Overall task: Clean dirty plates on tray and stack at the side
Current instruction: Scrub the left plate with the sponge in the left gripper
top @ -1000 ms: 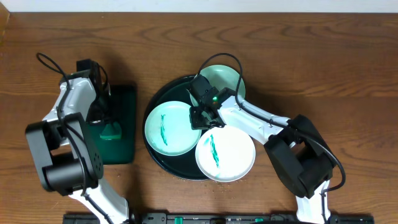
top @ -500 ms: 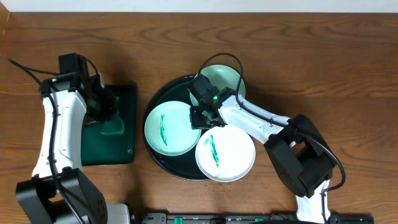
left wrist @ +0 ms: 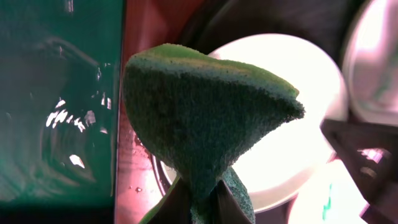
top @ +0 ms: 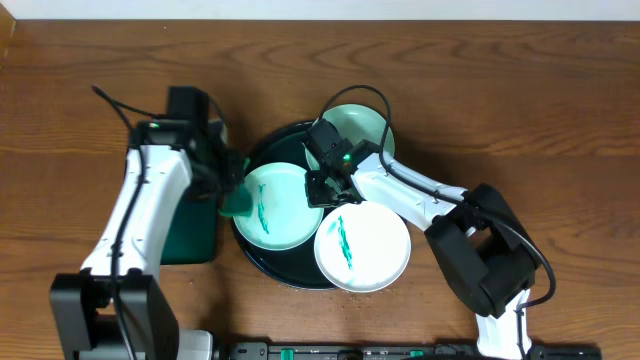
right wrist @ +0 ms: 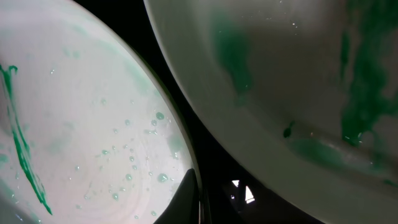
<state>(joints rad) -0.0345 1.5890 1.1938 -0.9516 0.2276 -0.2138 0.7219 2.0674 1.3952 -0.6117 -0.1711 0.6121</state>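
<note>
Three dirty plates (top: pixel 277 205) rest on the round black tray (top: pixel 288 152), each with a green smear. One plate lies in the tray's left half, the front plate (top: pixel 363 247) overhangs the tray's near right rim, and the pale mint back plate (top: pixel 360 125) overhangs its far right rim. The left gripper (left wrist: pixel 202 202) hovers over the tray's left rim, its fingers pinched together on a green sponge (left wrist: pixel 199 118) whose broad end hangs above the left-half plate's edge. The right gripper (top: pixel 325 188) sits near the tray's centre, at that same plate's right rim; its fingers are closed. Left of the tray, on the wooden table (top: pixel 500 100), lies a rectangular dark green tray (top: pixel 190 240)
</note>
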